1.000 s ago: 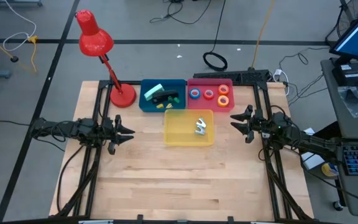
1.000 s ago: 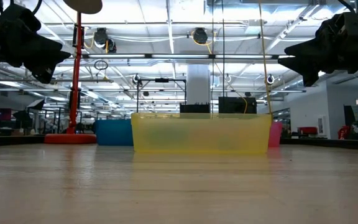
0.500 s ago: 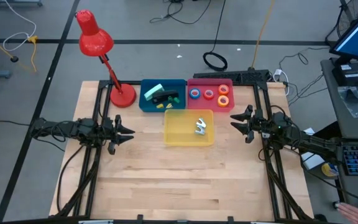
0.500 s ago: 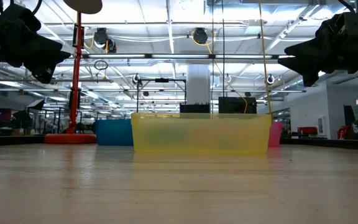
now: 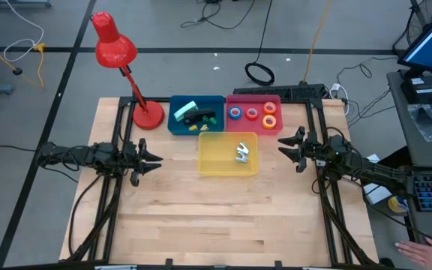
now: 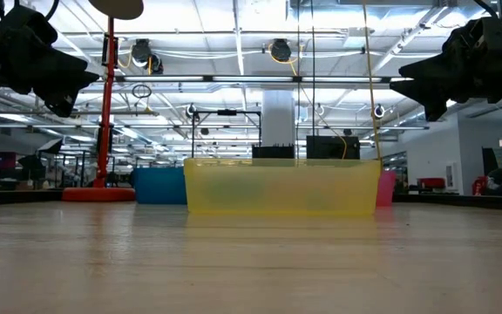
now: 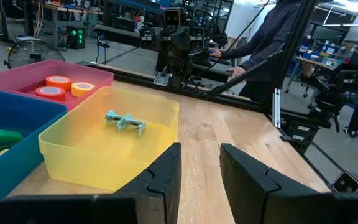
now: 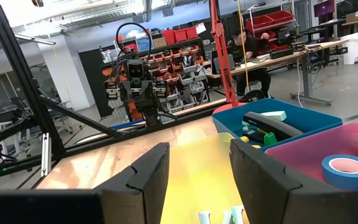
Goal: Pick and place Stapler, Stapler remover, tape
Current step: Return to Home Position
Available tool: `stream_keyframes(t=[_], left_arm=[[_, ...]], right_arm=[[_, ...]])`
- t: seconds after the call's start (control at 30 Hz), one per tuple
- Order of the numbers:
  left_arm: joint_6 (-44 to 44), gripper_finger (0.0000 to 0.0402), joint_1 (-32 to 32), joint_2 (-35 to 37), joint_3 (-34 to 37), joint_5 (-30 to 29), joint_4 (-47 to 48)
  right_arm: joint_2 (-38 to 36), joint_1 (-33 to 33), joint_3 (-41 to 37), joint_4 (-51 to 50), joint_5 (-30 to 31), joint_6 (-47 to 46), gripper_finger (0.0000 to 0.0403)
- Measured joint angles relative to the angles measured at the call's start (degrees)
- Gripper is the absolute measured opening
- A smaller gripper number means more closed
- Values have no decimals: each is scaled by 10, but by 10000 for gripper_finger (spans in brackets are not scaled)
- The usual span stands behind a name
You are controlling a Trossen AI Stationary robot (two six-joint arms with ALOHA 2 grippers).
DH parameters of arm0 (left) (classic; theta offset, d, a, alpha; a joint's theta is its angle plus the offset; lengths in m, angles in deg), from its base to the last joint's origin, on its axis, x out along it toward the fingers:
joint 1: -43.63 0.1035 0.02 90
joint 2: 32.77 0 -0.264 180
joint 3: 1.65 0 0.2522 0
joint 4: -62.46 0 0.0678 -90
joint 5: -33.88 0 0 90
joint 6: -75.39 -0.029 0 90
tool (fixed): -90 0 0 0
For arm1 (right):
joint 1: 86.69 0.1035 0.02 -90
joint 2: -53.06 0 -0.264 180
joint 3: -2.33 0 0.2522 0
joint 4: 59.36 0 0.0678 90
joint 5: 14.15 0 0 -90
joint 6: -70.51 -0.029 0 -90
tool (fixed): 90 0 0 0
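High view: four tape rolls in red bin; left gripper, right gripper fingers apart, empty.

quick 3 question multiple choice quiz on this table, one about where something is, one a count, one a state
1. Where does the stapler remover lie?
A. in the blue bin
B. in the yellow bin
C. on the bare table

2. How many tape rolls lie in the red bin?
A. two
B. three
C. four

3. How do the jaws of the left gripper stand?
A. shut on a tape roll
B. open and empty
C. shut on the lamp

Answers:
1 B: the high view shows the pale tool inside the yellow walls.
2 C: blue, red, orange and yellow rings all sit in the red bin.
3 B: the left wrist view shows a clear gap between the jaws with nothing in it.
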Motion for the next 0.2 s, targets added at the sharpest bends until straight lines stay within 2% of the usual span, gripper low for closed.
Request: stream_keyframes(t=[0.2], left_arm=[[0, 111, 0, 0, 0, 0, 0]], right_arm=[[0, 0, 0, 0, 0, 0, 162]])
